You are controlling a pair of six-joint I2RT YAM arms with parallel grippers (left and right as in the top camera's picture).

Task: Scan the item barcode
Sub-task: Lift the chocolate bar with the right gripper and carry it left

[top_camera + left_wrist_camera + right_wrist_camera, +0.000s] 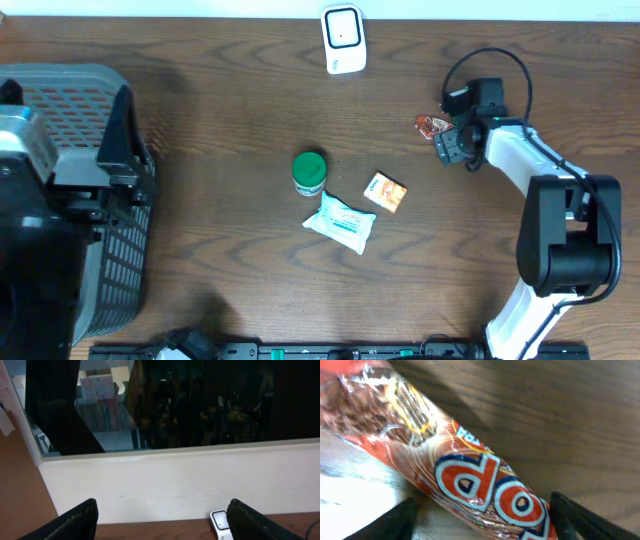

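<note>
The left wrist camera saw no worktop beyond a strip of the table's far edge. It looked at a white wall ledge and a dark window full of reflections, so the left gripper (162, 506) showed only as two black fingertips at the bottom corners, wide apart with nothing between them. From overhead, that arm was a dark mass cut off at the frame's left, over the grey mesh basket (92, 82).

The right gripper (484, 501) straddled the red-and-brown snack packet (470, 475), which filled its view. Both fingers were cropped low in the frame, and I could not tell whether they pressed the wrapper or merely flanked it.

The packet lay on the dark wooden table (220, 120) at the right. The white scanner (343, 40) stood well apart at the far edge. A green-lidded jar (309, 172), a white wipes pack (340, 222) and a small orange box (385, 192) sat mid-table.
</note>
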